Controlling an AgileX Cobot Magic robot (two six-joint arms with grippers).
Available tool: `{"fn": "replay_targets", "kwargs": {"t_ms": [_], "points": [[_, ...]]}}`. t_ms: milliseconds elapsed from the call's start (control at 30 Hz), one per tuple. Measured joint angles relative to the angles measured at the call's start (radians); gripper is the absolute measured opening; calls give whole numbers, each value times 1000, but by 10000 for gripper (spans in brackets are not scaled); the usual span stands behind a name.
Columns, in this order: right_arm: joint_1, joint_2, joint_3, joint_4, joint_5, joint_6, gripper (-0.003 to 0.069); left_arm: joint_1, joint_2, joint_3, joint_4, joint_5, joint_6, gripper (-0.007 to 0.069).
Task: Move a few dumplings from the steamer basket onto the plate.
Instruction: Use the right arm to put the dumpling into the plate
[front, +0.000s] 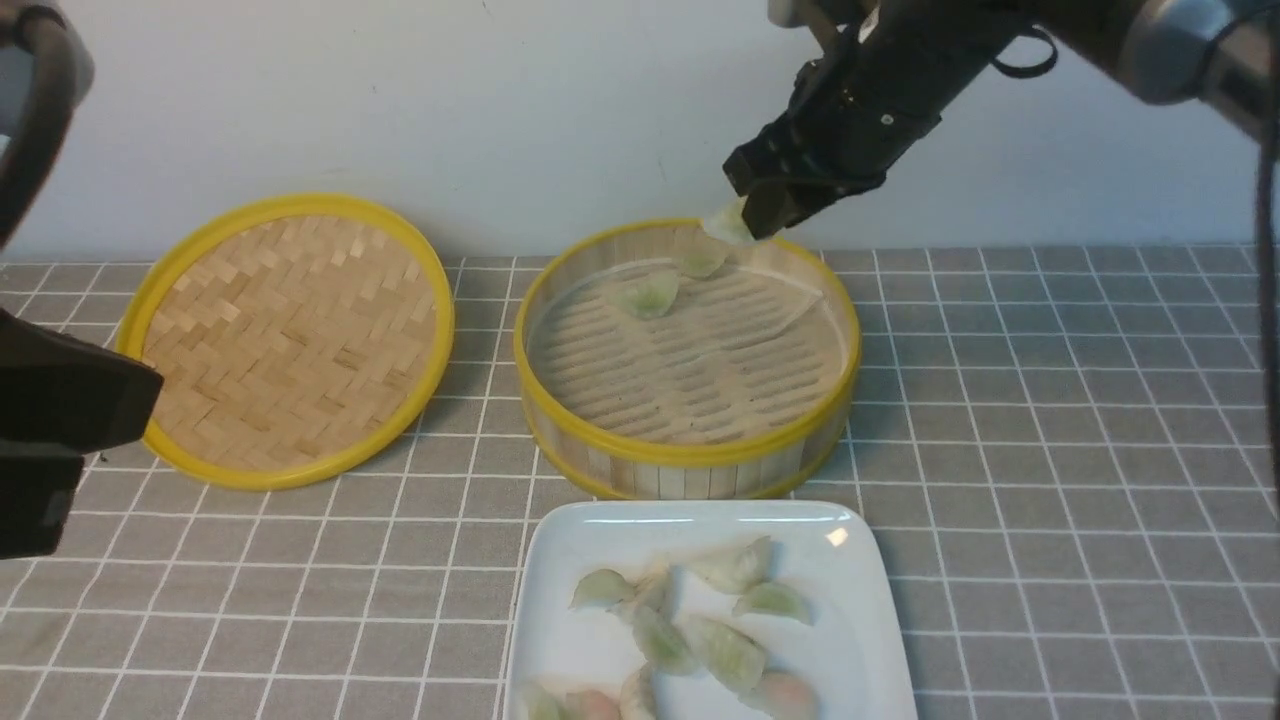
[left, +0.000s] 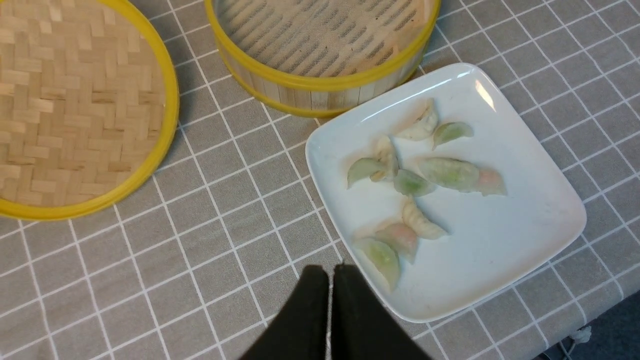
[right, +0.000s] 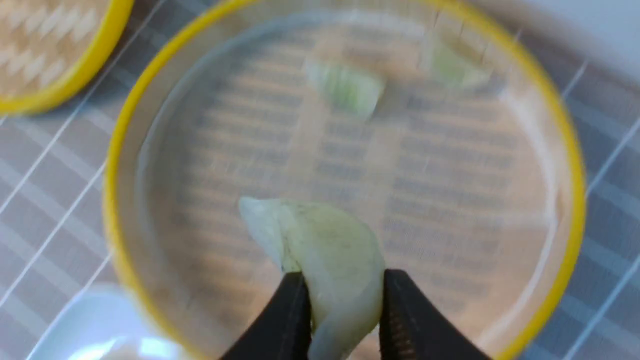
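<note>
The steamer basket (front: 690, 455) stands mid-table with two pale green dumplings (front: 650, 295) on its liner near the far wall. My right gripper (front: 752, 222) hangs above the basket, shut on a pale dumpling (right: 330, 250) that is lifted off the floor. The white plate (front: 860, 590) lies in front of the basket and holds several dumplings (front: 725, 650). My left gripper (left: 330, 272) is shut and empty, above the cloth beside the plate's (left: 500, 250) edge. The left arm shows at the front view's left edge.
The flat woven lid (front: 290, 335) lies left of the basket. A grey checked cloth (front: 1050, 450) covers the table, and a pale wall stands behind. The table's edge shows in the left wrist view (left: 610, 320) past the plate.
</note>
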Motion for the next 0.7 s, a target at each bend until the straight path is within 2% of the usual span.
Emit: {"fn": "replay_targets", "kwargs": {"t_ms": [200,233,367,567,700], "points": [[28,-274,479,161,-5,-98,158,0,0,5,0,0,0,-5],[32,-288,494,166,-7,-101,158,0,0,7,0,0,0,-5],[134,-360,739,194,-89,-126,158,0,0,38,0,0,1,-5],[244,-331,886,197,-153,-74,158,0,0,94,0,-1,1,-5],[271,-306,896,197,-220,-62,160,0,0,119,0,-1,1,-5]]}}
